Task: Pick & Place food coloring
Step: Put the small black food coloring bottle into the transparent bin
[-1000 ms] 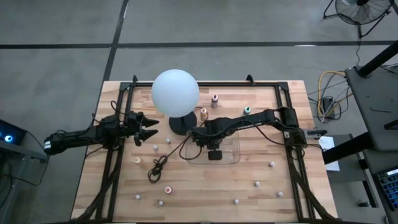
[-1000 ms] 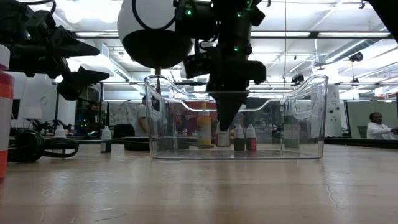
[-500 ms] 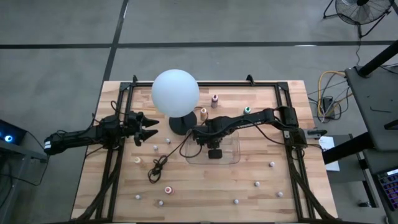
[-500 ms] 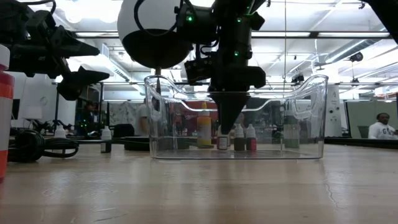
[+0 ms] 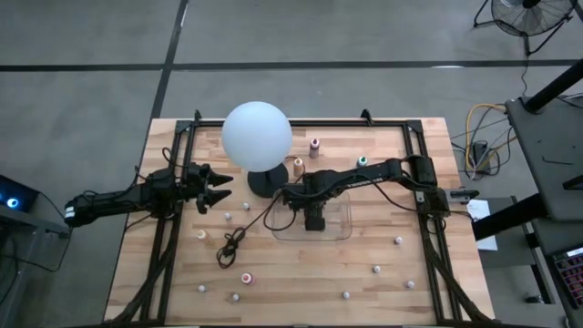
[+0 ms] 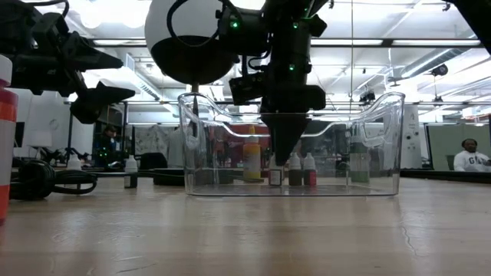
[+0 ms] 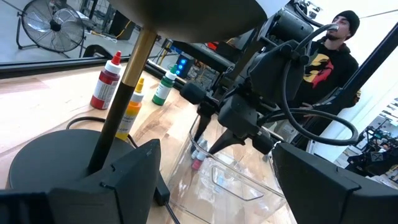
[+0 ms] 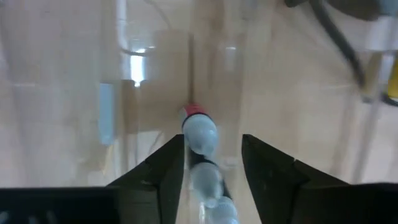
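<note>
While parted, right tool [image 8: 211, 155] straddles bottles [image 8: 200, 134] in tray [image 6: 383, 138].

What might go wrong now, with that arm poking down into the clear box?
The right gripper has its fingers parted around small bottles standing in a row inside the clear tray. Pulling out, a finger might catch one and drag it along, or nudge the tray. The lamp stands close beside that arm, and its cable trails past the tray's edge, so a wide swing might snag either.
</note>
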